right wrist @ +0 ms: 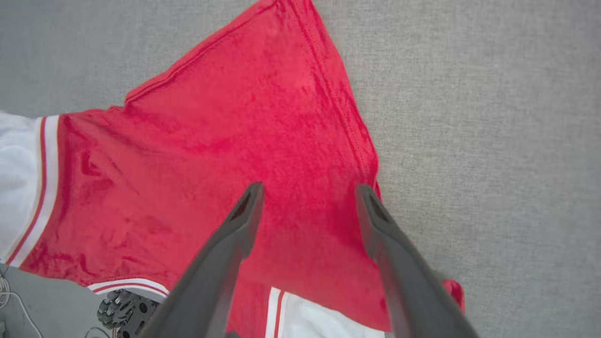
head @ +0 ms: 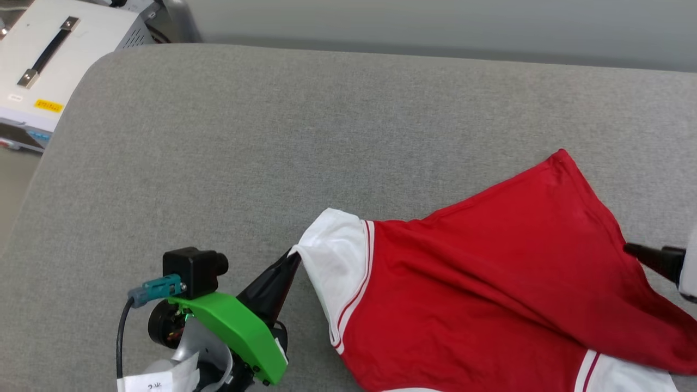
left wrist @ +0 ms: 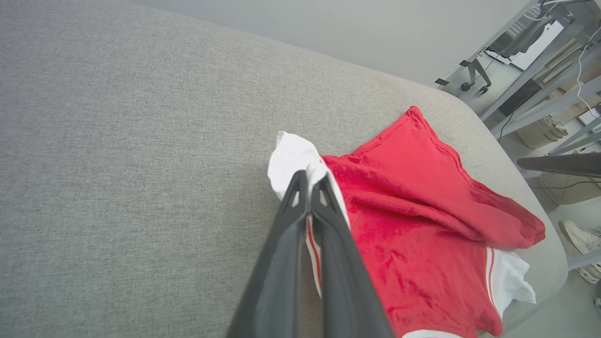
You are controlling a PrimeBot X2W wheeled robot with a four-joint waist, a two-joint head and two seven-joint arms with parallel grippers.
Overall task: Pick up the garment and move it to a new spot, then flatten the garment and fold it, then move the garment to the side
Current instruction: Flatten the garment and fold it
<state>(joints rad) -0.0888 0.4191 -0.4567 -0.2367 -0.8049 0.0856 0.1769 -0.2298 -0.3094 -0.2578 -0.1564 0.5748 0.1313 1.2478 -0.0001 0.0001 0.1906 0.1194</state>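
Head view: Found the garment [head: 490, 272] lying rumpled in the lower right of the frame, red body drawn into long creases, one white sleeve [head: 332, 245] reaching toward the centre. Saw the left gripper [head: 291, 260] at the lower left, pinched shut on the tip of that sleeve. Caught just one dark finger of the right gripper [head: 640, 255] at the right edge, close against the hem [head: 596, 201]; could not tell its state from there. Noted the grey fabric surface [head: 272, 136] across most of the frame and a white cabinet [head: 54, 60] with a dark handle in the upper left corner.

Left wrist view: Saw both fingers pressed together at the centre, white sleeve cloth trapped between them, the red body trailing off to the right. Noted, past the rounded edge of the surface at the upper right, grey desk legs [left wrist: 530, 80], woven baskets [left wrist: 540, 131] and a pale shoe [left wrist: 580, 239] on the floor.

Right wrist view: Saw the two fingers standing wide apart over the red cloth near the hem, gripping nothing.

Judged the step as the flattening, not yet done given the creases. Judged the next move to call for closing the right fingers on the hem edge, then drawing it away from the pinned sleeve to pull the cloth taut and flat.
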